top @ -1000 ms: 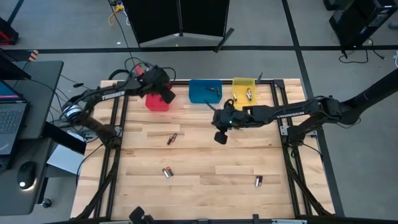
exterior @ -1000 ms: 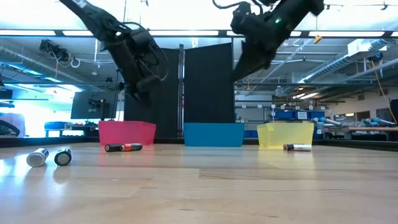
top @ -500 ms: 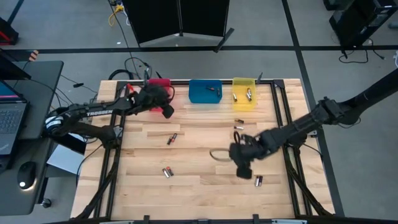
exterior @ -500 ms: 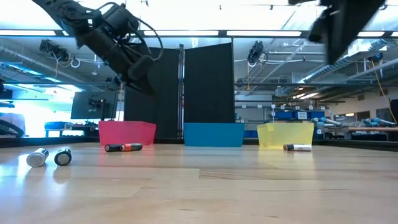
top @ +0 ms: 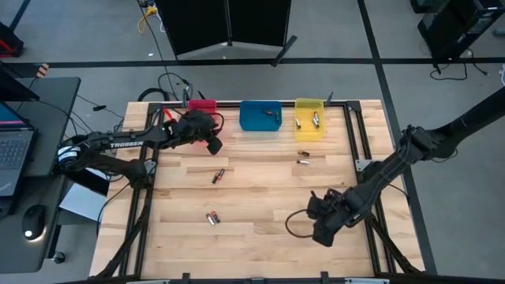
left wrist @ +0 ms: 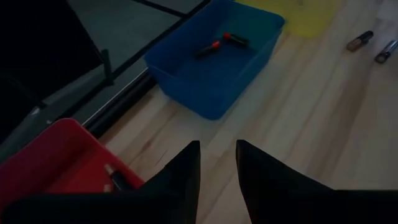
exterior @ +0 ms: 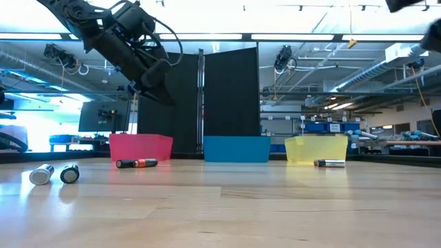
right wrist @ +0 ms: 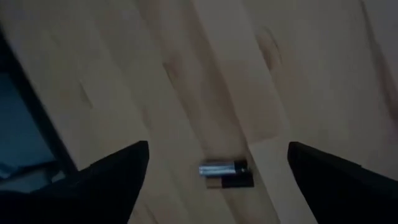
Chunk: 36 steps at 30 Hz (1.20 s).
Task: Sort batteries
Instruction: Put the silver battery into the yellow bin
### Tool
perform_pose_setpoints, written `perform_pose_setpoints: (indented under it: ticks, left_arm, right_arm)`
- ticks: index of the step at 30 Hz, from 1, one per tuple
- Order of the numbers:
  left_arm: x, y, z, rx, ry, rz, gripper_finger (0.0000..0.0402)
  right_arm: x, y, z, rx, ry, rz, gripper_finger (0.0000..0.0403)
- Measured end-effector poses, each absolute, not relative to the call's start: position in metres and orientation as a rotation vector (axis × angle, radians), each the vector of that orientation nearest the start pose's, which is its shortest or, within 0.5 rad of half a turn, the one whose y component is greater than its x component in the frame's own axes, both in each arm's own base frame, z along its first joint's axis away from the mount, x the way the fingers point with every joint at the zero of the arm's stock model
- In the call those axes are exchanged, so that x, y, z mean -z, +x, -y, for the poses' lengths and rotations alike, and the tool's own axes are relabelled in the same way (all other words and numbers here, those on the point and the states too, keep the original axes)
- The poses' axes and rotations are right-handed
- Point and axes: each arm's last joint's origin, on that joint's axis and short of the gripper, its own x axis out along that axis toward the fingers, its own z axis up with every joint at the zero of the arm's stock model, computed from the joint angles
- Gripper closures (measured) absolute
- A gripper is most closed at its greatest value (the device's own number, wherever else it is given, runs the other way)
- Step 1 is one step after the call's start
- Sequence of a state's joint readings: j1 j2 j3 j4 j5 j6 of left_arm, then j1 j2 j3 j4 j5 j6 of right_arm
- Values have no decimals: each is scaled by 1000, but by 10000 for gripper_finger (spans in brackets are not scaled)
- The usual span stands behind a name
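right end effector (right wrist: 214,165) spread above two batteries (right wrist: 225,173).

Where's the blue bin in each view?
High view: blue bin at the table's far edge, middle of three bins.
Low view: centre, far back.
Left wrist view: upper middle, two batteries inside.
Right wrist view: not in it.
Shared landmark: yellow bin beside it.

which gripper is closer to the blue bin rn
Left. The left gripper hovers just beside the blue bin, near the red bin. The right gripper is far off at the table's near edge.
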<state>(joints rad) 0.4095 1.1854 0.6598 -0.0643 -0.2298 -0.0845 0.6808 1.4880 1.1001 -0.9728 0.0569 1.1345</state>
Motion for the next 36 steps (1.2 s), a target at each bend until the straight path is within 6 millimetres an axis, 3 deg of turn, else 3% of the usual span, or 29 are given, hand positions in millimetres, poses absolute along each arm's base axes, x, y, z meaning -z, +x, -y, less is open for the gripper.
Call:
perform_pose_setpoints:
  ticks: [9,18,36]
  left_arm:
    - [-224,220,-103,-646,-133,-571,291]
    - [-224,220,-103,-647,-139,-569,291]
    - [-223,220,-101,-640,-154,-573,291]
  right_arm:
    - [-204,196,-181,265,435,-1386,14]
    - [-168,201,-201,240,364,-1491,12]
    - [-151,197,-208,251,258,-1547,11]
